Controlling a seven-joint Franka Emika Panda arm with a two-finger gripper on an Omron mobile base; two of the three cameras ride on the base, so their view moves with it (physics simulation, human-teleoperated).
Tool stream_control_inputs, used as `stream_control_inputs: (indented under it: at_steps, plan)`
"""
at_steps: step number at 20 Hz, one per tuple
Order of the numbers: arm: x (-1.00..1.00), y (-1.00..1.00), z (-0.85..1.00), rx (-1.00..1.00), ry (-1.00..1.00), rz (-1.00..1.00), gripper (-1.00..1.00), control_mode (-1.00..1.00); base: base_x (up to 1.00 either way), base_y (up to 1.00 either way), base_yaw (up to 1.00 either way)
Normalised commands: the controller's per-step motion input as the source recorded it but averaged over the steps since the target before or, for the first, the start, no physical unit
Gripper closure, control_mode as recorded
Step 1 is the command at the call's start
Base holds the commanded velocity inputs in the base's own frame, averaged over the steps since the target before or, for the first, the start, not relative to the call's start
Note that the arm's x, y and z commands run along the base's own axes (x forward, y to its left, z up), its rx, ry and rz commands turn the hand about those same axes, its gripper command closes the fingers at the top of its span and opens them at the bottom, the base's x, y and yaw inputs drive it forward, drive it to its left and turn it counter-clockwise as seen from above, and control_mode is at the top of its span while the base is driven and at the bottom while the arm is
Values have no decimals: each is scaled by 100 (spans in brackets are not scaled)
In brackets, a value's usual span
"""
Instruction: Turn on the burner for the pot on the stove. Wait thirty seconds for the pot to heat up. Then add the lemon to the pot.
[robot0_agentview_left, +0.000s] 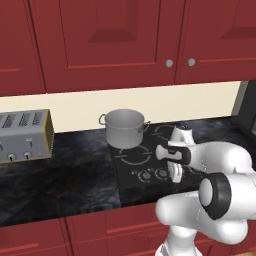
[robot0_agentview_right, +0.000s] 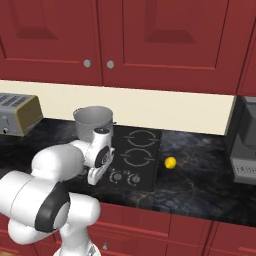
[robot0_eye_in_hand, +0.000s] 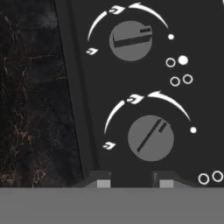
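The gripper (robot0_eye_in_hand: 134, 183) points down at the flat black glass stove (robot0_agentview_right: 145, 150). Its two dark tips stand apart with nothing between them, just short of a round grey knob (robot0_eye_in_hand: 150, 138) with a slanted bar. A second round knob (robot0_eye_in_hand: 130, 40) lies further along the row. The brushed-steel cylindrical pot (robot0_agentview_left: 125, 128) stands on a rear white ring. The small rounded yellow lemon (robot0_agentview_right: 170, 162) lies on the dark marbled counter (robot0_agentview_right: 200, 175) beside the stove. A boxy silver toaster (robot0_agentview_left: 22, 136) stands well apart.
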Motion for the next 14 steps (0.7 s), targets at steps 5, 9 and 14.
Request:
stream_control_inputs:
  at_steps: [5, 9, 14]
  plan:
    - [-1, -18, 98, 0, 0, 0, 100, -100, 0, 0, 0]
    - [-8, -5, 34, 0, -7, 3, 100, -100, 0, 0, 0]
    - [-1, 0, 0, 0, -4, 4, 100, -100, 0, 0, 0]
